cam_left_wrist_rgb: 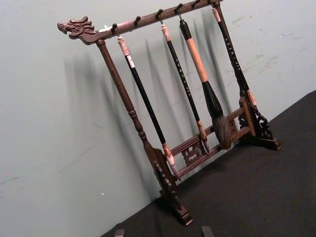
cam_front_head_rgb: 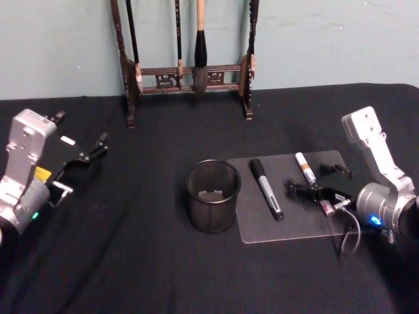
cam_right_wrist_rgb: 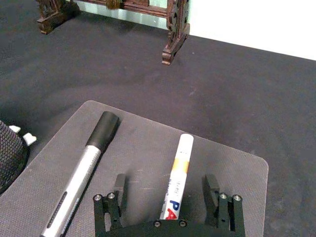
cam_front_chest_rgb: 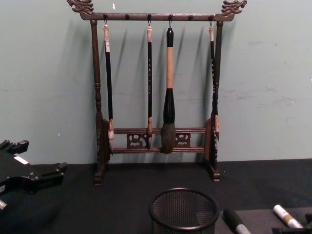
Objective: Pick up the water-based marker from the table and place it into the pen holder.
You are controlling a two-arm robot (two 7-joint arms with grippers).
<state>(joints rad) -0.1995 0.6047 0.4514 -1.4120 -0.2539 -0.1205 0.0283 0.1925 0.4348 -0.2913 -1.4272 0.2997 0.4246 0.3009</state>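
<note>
In the head view, the right gripper [cam_front_head_rgb: 308,183] hangs low over the grey mat [cam_front_head_rgb: 294,226] at the right of the frame, above the near end of the white marker [cam_front_head_rgb: 305,167]. A black marker [cam_front_head_rgb: 266,188] lies just beside it to the left. The pen holder [cam_front_head_rgb: 211,216] stands at centre frame, just off the mat's left edge. The left gripper [cam_front_head_rgb: 97,145] is parked at the left edge, well apart from all of this.

In the left wrist view, its two tips at the bottom edge stand apart, holding nothing, and face the brush rack [cam_left_wrist_rgb: 168,98].

In the right wrist view, the fingers [cam_right_wrist_rgb: 213,190] are spread, one on each side of the white marker and not touching it. The gripper should probably drop straight down, keep the barrel centred, and pinch nearer its middle than its end so it will not tip.

In the chest view, the holder sits at bottom centre. The lift should clear the holder's rim before the marker is lowered in.
</note>
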